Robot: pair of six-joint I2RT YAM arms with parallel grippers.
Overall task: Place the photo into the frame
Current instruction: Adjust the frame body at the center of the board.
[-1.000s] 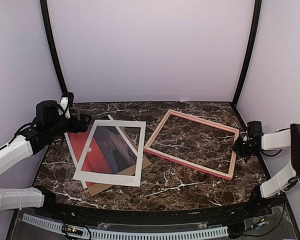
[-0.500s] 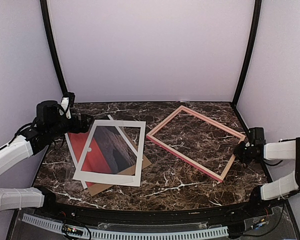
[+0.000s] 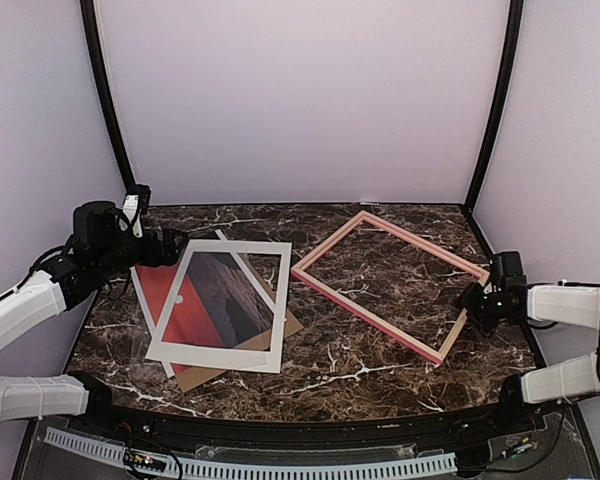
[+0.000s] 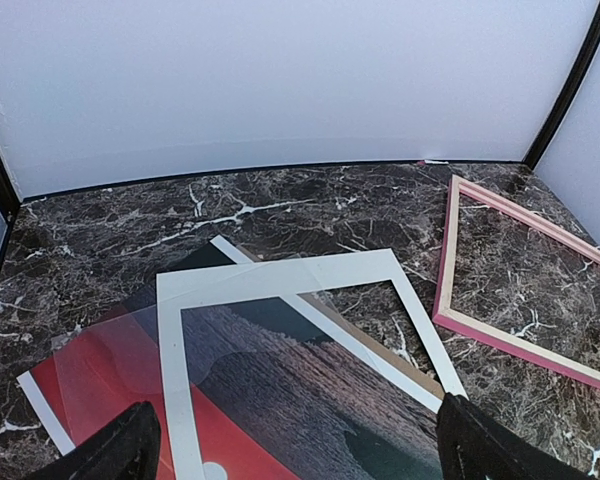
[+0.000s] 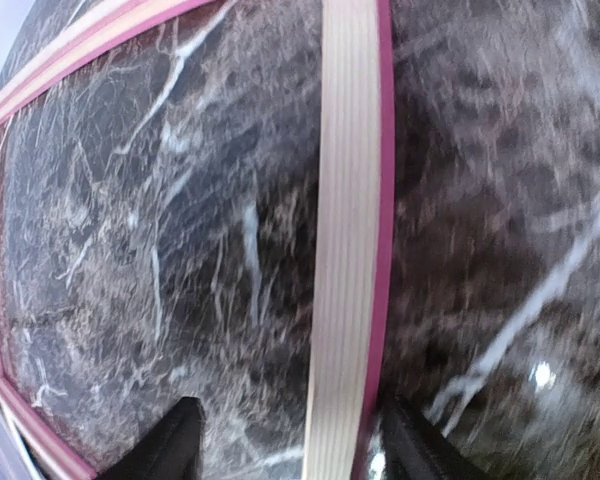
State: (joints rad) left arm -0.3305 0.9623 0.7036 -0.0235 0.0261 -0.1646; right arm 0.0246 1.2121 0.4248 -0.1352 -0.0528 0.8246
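- Two pincers are in view, both with jaws apart.
- The left pincer (image 3: 168,246) is spread wide and holds nothing. It hangs over the far left part of the surface (image 3: 360,385).
- The photo (image 3: 192,312) lies flat just ahead of and below the left pincer, outside the frame (image 3: 365,315).
- A white mat (image 3: 215,355) covers most of the photo. Red print shows through its window and past its edge on the left pincer's side.
- A brown backing board (image 3: 195,378) juts out from under the stack, on the side away from the left pincer.
- The right pincer (image 3: 475,300) straddles one frame rail, one finger on each side. A gap shows at one finger. Contact at the other cannot be confirmed because of blur.
- The frame lies flat, extending away from the right pincer. Its farthest corner is near the mat.
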